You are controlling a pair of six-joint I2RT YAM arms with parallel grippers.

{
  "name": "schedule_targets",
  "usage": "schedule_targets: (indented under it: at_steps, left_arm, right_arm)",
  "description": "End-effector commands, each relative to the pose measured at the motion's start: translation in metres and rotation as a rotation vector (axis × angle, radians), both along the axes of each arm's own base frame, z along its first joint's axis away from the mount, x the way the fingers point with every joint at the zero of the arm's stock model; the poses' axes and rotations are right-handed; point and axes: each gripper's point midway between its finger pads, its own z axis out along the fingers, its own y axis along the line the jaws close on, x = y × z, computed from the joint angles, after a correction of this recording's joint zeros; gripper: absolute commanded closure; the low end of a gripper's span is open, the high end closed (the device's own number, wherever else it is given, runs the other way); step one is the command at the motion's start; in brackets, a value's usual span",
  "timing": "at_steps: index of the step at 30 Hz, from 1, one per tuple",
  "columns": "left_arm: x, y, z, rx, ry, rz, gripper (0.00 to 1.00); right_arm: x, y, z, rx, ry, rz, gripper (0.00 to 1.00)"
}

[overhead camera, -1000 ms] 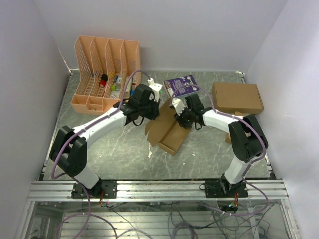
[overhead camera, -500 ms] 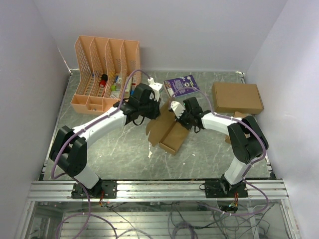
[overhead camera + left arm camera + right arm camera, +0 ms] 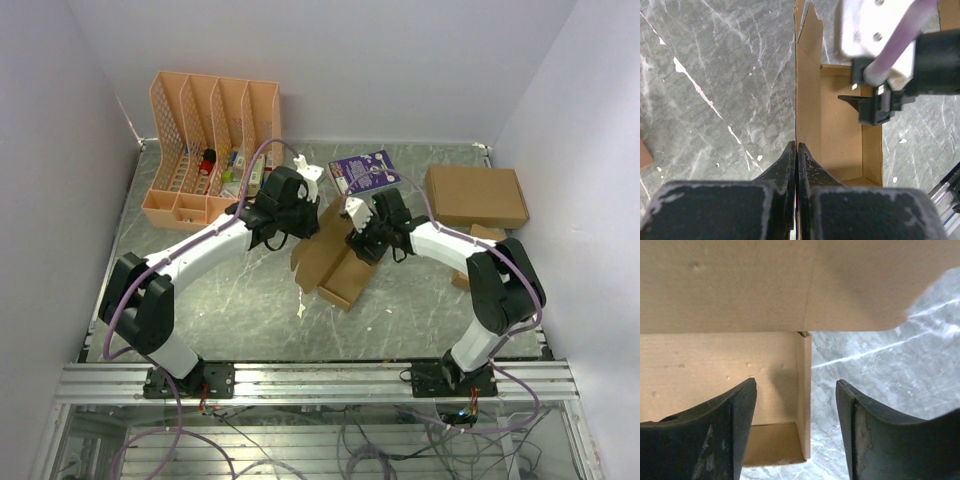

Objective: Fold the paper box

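Observation:
The paper box [image 3: 330, 262] is a brown cardboard sheet partly shaped into an open tray with raised flaps, lying mid-table. My left gripper [image 3: 306, 214] is shut on the edge of the box's wide raised flap, with the card edge pinched between its fingertips [image 3: 798, 146]. The right gripper [image 3: 358, 236] hangs over the tray's far end, and its white mount shows in the left wrist view [image 3: 875, 30]. It is open [image 3: 796, 386], its fingers straddling the tray's corner wall [image 3: 804, 390] without touching. A wide flap [image 3: 765, 285] crosses above it.
An orange file organiser [image 3: 212, 150] with small items stands at the back left. A purple packet [image 3: 363, 172] lies behind the box. A larger closed brown cardboard box [image 3: 476, 196] sits at the back right, with a small brown piece [image 3: 461, 280] beside the right arm.
The right gripper closed near the box's far end, then opened again and shifted slightly right. The left gripper kept its pinch on the flap; the box barely moved.

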Motion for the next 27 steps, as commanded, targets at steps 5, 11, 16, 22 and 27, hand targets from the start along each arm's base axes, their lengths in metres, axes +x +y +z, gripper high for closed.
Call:
schedule_targets:
  at_steps: [5, 11, 16, 22, 27]
  left_arm:
    - [0.019, 0.007, 0.012, 0.025, -0.041, 0.017, 0.77]
    - [0.038, 0.018, 0.029, 0.006, -0.072, 0.103, 0.23]
    - [0.040, 0.053, 0.066, -0.078, -0.133, 0.253, 0.11]
    - [-0.004, 0.143, 0.065, -0.237, -0.155, 0.584, 0.08]
    - [-0.036, 0.209, 0.004, -0.250, -0.033, 0.854, 0.02]
  right_arm:
    - [-0.003, 0.016, 0.086, 0.265, 0.005, 0.134, 0.28]
    - [-0.008, -0.003, 0.135, 0.418, -0.030, 0.187, 0.27]
    - [-0.021, 0.005, 0.165, 0.561, -0.029, 0.240, 0.27]
    - [-0.035, 0.012, 0.194, 0.772, -0.059, 0.213, 0.01]
    - [-0.070, 0.011, 0.173, 0.893, 0.187, 0.343, 0.01]
